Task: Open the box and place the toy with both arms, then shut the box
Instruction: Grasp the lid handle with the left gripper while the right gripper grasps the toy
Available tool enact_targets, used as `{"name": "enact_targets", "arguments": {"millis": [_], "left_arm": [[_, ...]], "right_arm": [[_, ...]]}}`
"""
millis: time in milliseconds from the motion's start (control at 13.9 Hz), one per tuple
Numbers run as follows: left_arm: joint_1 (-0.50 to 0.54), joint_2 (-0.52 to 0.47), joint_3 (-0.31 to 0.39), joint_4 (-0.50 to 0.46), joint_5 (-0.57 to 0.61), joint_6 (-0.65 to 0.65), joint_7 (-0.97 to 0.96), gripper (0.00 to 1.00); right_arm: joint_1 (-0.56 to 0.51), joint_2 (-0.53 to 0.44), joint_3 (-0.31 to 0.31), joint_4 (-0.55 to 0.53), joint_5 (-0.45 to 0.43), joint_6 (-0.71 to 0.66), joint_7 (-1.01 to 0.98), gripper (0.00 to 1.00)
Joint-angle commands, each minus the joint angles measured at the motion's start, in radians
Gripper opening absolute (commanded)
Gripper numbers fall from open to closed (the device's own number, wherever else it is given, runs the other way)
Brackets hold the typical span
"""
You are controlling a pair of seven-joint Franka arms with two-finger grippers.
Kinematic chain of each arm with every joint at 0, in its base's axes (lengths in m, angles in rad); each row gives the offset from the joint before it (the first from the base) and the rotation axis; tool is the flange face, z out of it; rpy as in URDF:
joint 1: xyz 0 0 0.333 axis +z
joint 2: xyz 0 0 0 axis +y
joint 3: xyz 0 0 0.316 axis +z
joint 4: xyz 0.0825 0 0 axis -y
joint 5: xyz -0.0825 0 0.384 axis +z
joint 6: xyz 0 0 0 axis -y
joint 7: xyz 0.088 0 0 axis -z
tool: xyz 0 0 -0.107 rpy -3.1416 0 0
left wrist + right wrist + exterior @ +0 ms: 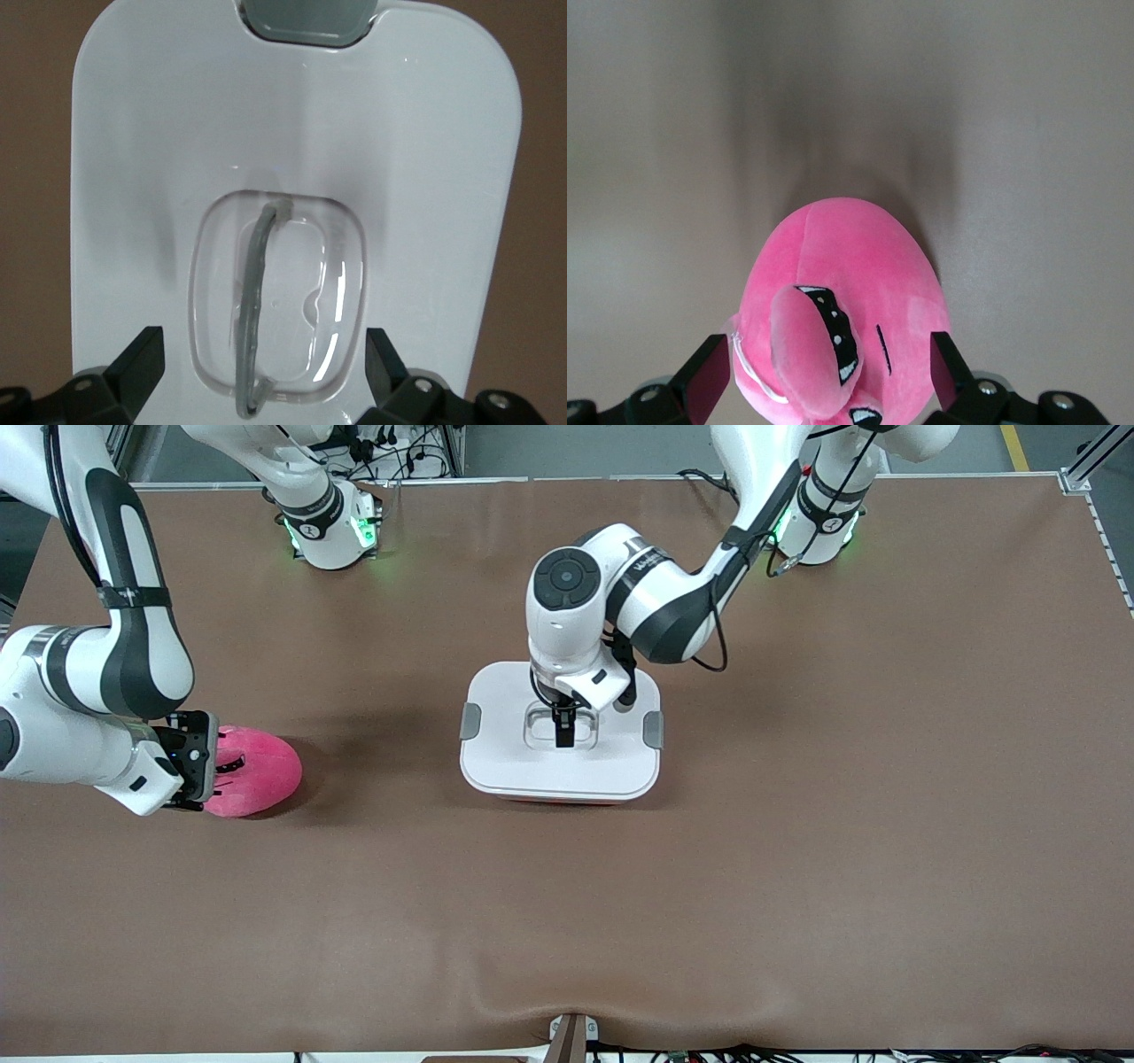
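The box point(523, 766) stands mid-table, its white lid shut, with grey clips point(470, 721) on two sides. My left gripper point(563, 731) hangs just over the lid's clear recessed handle point(252, 310). It is open, with one finger point(142, 363) on each side of the recess point(262, 367). The hot-pink toy point(266, 772) lies on the table toward the right arm's end. My right gripper point(220, 766) is above the toy, open, with a finger point(709, 372) on either side of the plush point(842, 283). Its droopy dark eyes face the right wrist camera point(829, 376).
A brown mat point(797, 824) covers the table and has a wrinkle near the front edge point(567, 996). A small bracket point(570, 1036) sits at that edge. Cables lie by the arm bases along the back.
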Motion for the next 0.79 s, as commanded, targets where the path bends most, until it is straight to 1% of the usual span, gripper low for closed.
{"name": "enact_targets", "arguments": {"millis": [0,72,143,287,359,502,574,646,717], "left_arm": [[-0.027,0.024,0.008,0.019,0.072,0.009,-0.064,0.93],[-0.025,0.022,0.008,0.018,0.079,0.009,-0.064,0.86],[-0.024,0.022,0.008,0.016,0.079,0.009,-0.067,0.83],[-0.016,0.016,0.008,0.004,0.079,0.009,-0.068,0.81],[-0.015,0.015,0.008,0.004,0.079,0.007,-0.068,0.76],[-0.015,0.015,0.008,0.004,0.079,0.007,-0.068,0.71],[-0.016,0.015,0.01,0.004,0.079,0.007,-0.065,0.6],[-0.016,0.015,0.01,0.004,0.079,0.007,-0.065,0.55],[-0.016,0.015,0.01,0.006,0.079,0.007,-0.067,0.53]], "right_arm": [[-0.003,-0.031,0.007,-0.029,0.019,-0.01,-0.054,1.0],[0.0,-0.036,0.007,-0.029,0.019,-0.012,-0.07,1.0],[-0.001,-0.034,0.007,-0.029,0.019,-0.01,-0.077,1.0],[-0.009,-0.033,0.005,-0.055,0.019,-0.004,-0.077,1.0],[-0.012,-0.031,0.005,-0.061,0.019,-0.004,-0.079,1.0],[-0.025,-0.027,0.005,-0.072,0.019,0.005,-0.079,1.0],[-0.029,-0.025,0.005,-0.079,0.019,0.01,-0.082,1.0],[-0.032,-0.025,0.007,-0.089,0.022,0.016,-0.085,1.0],[-0.032,-0.025,0.005,-0.095,0.038,0.019,-0.088,1.0]]}}
